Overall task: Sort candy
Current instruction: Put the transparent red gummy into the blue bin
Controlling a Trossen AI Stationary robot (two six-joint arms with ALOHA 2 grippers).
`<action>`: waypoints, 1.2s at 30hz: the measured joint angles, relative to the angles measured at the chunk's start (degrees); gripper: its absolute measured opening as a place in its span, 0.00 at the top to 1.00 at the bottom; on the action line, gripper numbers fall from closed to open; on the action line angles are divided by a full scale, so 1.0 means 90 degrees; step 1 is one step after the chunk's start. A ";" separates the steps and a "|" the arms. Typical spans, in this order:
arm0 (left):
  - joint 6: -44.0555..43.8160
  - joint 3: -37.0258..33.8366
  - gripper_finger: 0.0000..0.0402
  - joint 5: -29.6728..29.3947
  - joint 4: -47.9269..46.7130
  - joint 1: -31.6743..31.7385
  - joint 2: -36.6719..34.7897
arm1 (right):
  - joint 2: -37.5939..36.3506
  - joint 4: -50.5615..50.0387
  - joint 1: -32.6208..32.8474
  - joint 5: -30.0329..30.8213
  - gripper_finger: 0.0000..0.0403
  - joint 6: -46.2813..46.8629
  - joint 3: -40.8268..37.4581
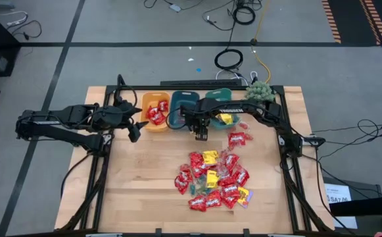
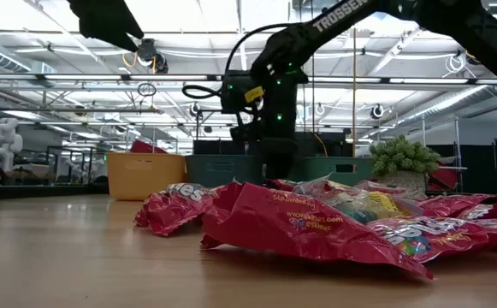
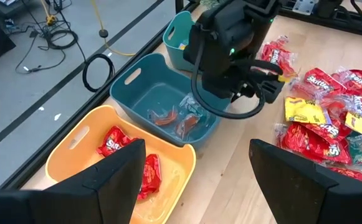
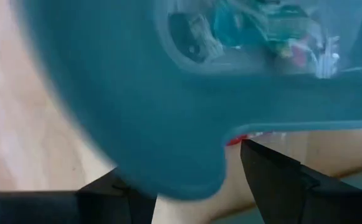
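From above, I see the candy (image 1: 214, 179) lying in a loose heap on the middle of the table (image 1: 138, 191), well on the near side of the row of bins. My right tool (image 1: 200, 133) hangs at the near rim of the middle teal bin (image 1: 184, 101), so the heap lies toward me and slightly to the right from it. My left tool (image 1: 135, 129) waits beside the orange bin (image 1: 155, 108), further from the heap, so I judge the right arm is the nearer one for the next pick. A few red packets lie apart, between the heap and the bins.

At table height, the red packets (image 2: 299, 224) fill the front, and the right arm stands behind them before the bins; the green plant (image 2: 402, 156) is at the side.

Past the left wrist, I see its fingers (image 3: 121, 177) standing wide with nothing between, over the orange bin (image 3: 81, 146) where red packets already lie. The right arm is above the teal bin (image 3: 137, 93).

Past the right wrist, the fingers (image 4: 274, 171) are partly apart and I see nothing held; the bin rim (image 4: 168, 112) is just in front.
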 joint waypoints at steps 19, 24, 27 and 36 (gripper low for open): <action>0.0000 0.0000 0.26 0.0000 -0.0002 -0.0001 0.0001 | 0.0083 0.0043 -0.0036 -0.0075 0.95 0.0448 0.0003; 0.0000 0.0000 0.26 0.0000 -0.0002 -0.0001 0.0000 | 0.0067 -0.1142 -0.0034 -0.0102 0.98 0.0618 0.0158; 0.0000 0.0000 0.26 0.0000 -0.0002 0.0000 -0.0001 | -0.0114 -0.1677 0.0013 -0.0052 1.00 0.0652 0.0287; 0.0000 0.0000 0.26 0.0001 -0.0003 -0.0001 0.0001 | -0.1110 -0.1365 0.0145 0.0081 1.00 0.1488 0.1178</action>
